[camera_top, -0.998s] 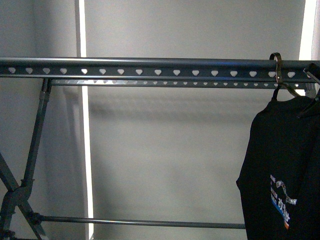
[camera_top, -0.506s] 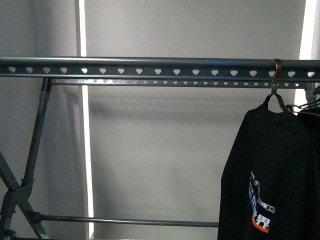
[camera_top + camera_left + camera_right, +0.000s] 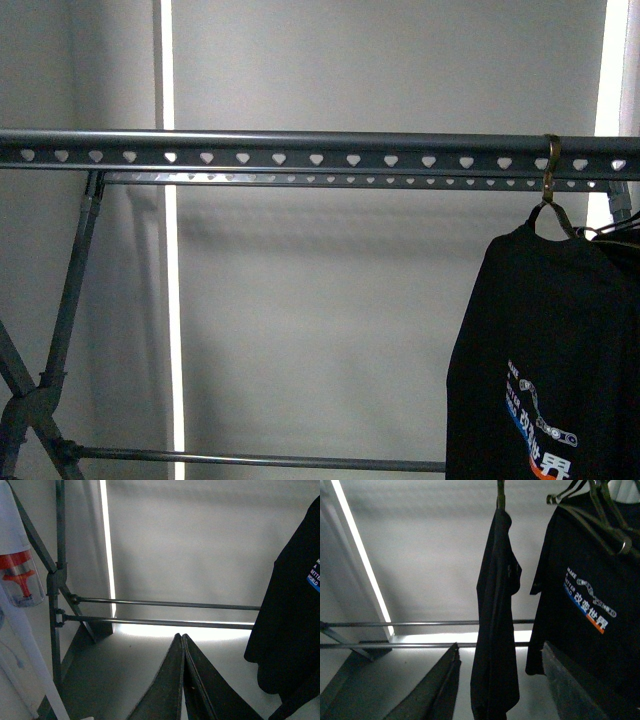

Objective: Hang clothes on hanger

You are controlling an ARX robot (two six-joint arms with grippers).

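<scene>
Hanging from rack bar (image 3: 300, 146) near its right end by brass hook (image 3: 551, 160): black shirt (image 3: 545, 350). Right gripper (image 3: 502, 680) wide apart, empty. Left gripper (image 3: 183, 680) pressed closed, empty. Best withdrawn straight back, clear of hem, without snagging.

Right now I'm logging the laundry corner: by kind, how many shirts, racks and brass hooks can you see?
Black T-shirts: 2 (edge-on T-shirt, print-facing T-shirt)
Racks: 1 (grey rack)
Brass hooks: 1 (brass-toned hook over the top bar)
Total: 4
</scene>
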